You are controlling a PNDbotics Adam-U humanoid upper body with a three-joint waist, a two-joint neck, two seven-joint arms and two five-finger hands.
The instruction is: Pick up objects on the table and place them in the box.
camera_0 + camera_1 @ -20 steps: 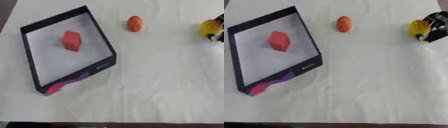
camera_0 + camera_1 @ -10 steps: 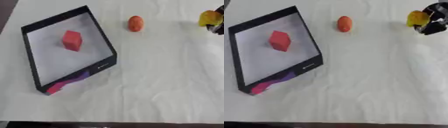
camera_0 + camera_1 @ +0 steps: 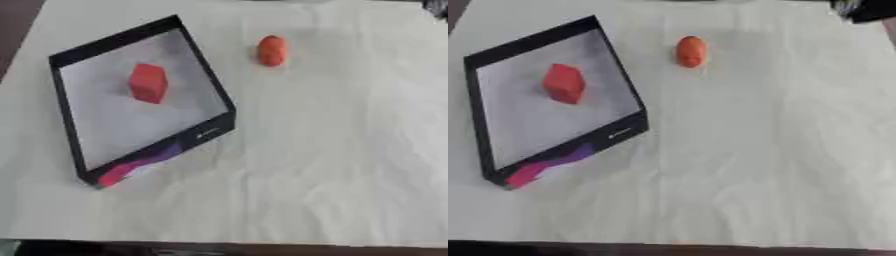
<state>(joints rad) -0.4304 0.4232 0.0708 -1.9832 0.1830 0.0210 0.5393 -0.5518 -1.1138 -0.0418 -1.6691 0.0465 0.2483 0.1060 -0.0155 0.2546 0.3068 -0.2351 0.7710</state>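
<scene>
A black-walled box (image 3: 208, 133) with a white floor lies askew on the left of the table. A red block (image 3: 147, 82) rests inside it. An orange oval object (image 3: 271, 50) lies on the table cloth to the right of the box's far corner. Only a dark piece of my right hand (image 3: 863, 7) shows at the upper right corner, far from both the orange object and the box. Whatever it holds is hidden beyond the picture's edge. My left hand shows in no view.
A pale cloth (image 3: 332, 150) covers the table, wrinkled in the middle and on the right. The table's near edge runs along the bottom of both views. A pink and purple patch marks the box's near corner (image 3: 118, 170).
My right hand has risen toward the upper right corner with a yellow object in it. That object has passed out of view. The box, block and orange object stay put.
</scene>
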